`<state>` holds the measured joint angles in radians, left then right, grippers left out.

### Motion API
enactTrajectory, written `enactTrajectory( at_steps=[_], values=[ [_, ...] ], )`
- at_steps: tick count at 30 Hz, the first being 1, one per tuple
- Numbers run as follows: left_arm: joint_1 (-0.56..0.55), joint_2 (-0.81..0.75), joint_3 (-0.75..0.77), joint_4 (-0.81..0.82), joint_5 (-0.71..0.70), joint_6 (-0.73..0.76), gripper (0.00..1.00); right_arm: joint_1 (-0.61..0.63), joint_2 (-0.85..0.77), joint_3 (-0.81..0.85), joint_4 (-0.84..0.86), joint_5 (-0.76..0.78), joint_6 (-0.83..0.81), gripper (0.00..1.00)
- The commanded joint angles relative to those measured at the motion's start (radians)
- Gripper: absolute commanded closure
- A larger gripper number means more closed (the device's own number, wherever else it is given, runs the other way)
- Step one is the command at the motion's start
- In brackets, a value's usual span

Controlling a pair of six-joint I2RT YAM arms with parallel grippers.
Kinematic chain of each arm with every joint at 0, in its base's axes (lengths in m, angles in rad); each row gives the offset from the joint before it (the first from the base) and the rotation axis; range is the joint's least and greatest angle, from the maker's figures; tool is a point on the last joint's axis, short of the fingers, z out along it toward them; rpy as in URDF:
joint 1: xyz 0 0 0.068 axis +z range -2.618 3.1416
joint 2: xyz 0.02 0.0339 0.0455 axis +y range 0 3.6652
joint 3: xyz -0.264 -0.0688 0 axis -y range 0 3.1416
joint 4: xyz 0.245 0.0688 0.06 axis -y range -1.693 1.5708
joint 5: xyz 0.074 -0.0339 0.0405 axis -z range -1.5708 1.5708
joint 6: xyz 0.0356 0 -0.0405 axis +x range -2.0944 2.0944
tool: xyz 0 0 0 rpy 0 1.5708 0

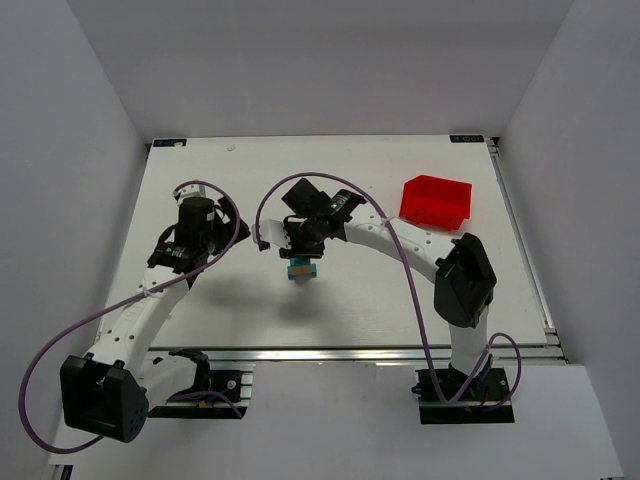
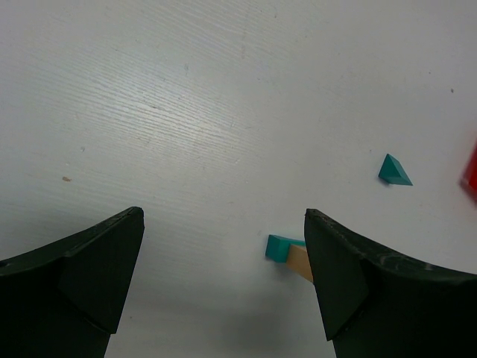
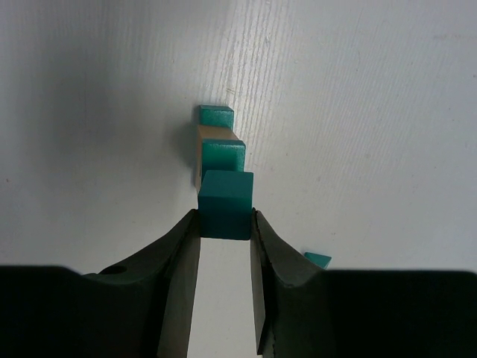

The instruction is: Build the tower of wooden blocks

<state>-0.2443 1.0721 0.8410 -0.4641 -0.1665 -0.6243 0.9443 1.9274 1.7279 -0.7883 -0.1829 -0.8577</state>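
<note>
A robot lab cell: white enclosure walls [image 1: 300, 60] (aluminium-framed table [image 1: 350, 352]).

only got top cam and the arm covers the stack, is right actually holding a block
observer: yes, on its wrist cam the right gripper is shut on a teal cube
operator: how many blocks in the stack
observer: the tower shows three below the held one: teal, tan, teal
operator: left carrying anything
observer: no, the left gripper is open and empty; a loose teal wedge lies beyond it
</note>
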Motion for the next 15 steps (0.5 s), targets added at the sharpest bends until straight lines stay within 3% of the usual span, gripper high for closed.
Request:
enactTrajectory(
  at_steps=[1,15],
  values=[
    [0.005,-0.009,-0.006,0.021,0.018,0.009,0.02,-0.001,0.010,0.033,-0.014,-0.012,-0.017,0.72],
    [0.005,0.000,-0.019,0.035,0.035,0.009,0.02,0.001,0.016,0.021,-0.015,0.007,-0.023,0.71]
  ],
)
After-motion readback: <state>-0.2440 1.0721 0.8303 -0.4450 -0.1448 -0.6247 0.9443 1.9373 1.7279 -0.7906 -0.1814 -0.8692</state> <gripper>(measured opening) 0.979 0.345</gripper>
